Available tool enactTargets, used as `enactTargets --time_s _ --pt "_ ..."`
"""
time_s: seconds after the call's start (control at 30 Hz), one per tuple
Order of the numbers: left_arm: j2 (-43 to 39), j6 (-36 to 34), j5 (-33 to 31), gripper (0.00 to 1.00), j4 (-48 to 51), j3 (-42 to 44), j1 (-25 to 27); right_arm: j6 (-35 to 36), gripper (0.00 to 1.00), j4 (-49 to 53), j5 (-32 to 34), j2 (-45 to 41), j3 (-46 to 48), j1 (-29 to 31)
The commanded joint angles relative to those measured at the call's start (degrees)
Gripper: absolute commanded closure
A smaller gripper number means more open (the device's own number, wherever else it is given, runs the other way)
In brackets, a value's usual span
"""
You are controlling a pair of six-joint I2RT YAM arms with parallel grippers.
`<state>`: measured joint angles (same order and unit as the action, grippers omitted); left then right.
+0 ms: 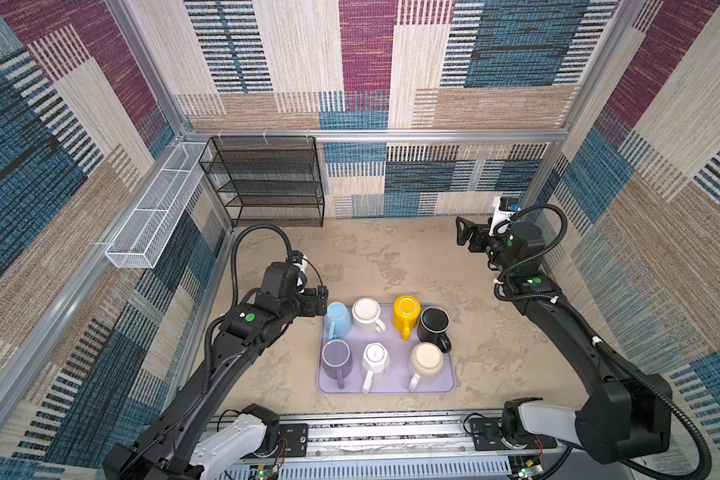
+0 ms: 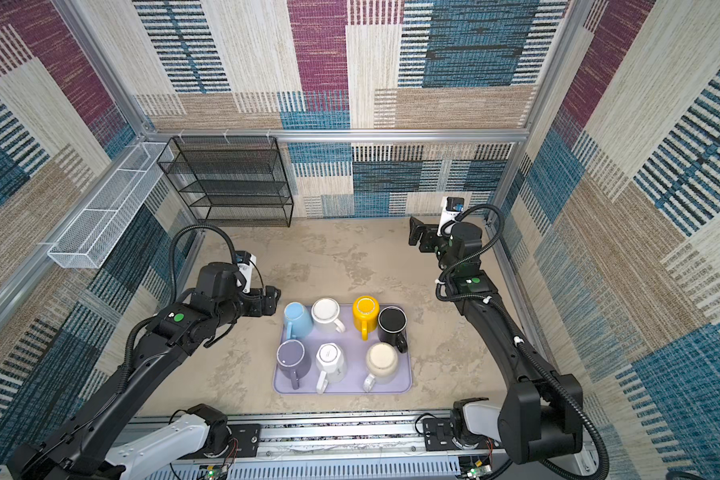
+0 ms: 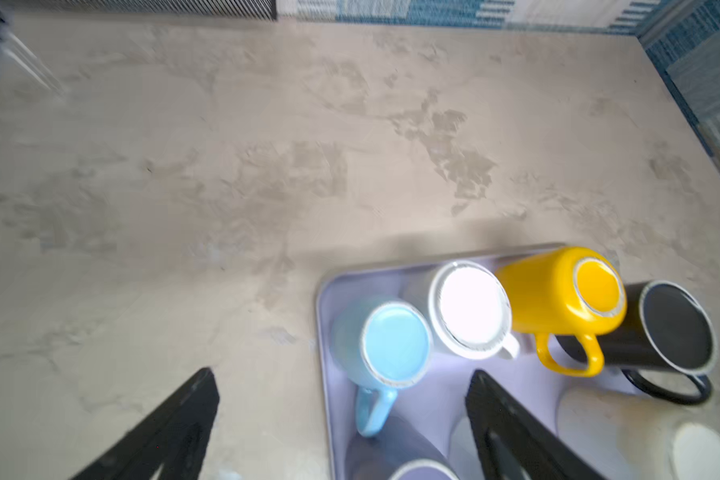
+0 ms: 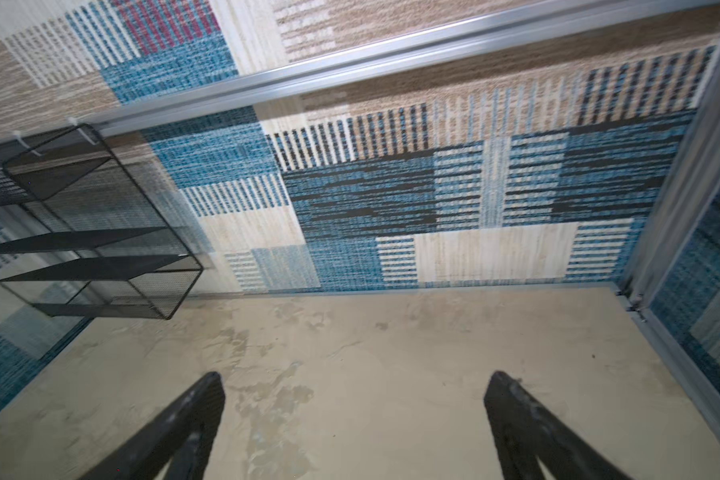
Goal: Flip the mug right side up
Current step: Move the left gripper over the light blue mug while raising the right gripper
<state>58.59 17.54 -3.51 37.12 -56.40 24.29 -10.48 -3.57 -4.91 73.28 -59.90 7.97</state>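
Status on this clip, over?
Left gripper open beside blue mug. Mug upside down on tray. Right gripper open, far back. White mug close alongside.

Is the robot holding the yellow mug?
No, the yellow mug sits upside down on the tray, untouched.

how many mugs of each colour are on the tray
light blue mug: 1
white mugs: 2
yellow mug: 1
black mug: 1
purple mug: 1
cream mug: 1
total: 7
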Motion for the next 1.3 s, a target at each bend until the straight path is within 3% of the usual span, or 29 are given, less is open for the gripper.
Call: enactTargets --time_s 0.0,0.2,0.33,0.47,0.77,0.93,1.27 --pt "0.2 6.2 4.2 0.07 4.0 2.0 1.8 -3.0 0.02 13.7 -5.9 1.3 -3.1 1.3" --pt "4.0 8.0 8.0 0.13 5.0 3.3 3.5 -4.9 0.13 14.5 -6.6 1.4 -2.4 4.6" --pt "6.0 7.3 8.1 0.16 5.8 3.0 4.2 -5.3 0.13 13.7 -5.7 1.0 -1.2 5.5" --pt "8.9 7.0 7.0 0.27 7.5 2.3 4.6 -6.4 0.13 13.3 -5.8 1.6 -1.0 5.9" --pt "14.5 6.5 4.3 0.29 7.9 1.5 6.9 -8.5 0.12 12.8 -5.3 1.8 -0.2 6.6" --pt "17.6 6.7 2.9 0.41 7.4 1.5 7.5 -8.6 0.12 12.7 -6.2 1.4 0.2 6.9" --pt "22.3 6.4 1.5 0.48 6.2 -1.0 8.0 -7.8 0.13 12.2 -5.0 1.0 1.1 6.9"
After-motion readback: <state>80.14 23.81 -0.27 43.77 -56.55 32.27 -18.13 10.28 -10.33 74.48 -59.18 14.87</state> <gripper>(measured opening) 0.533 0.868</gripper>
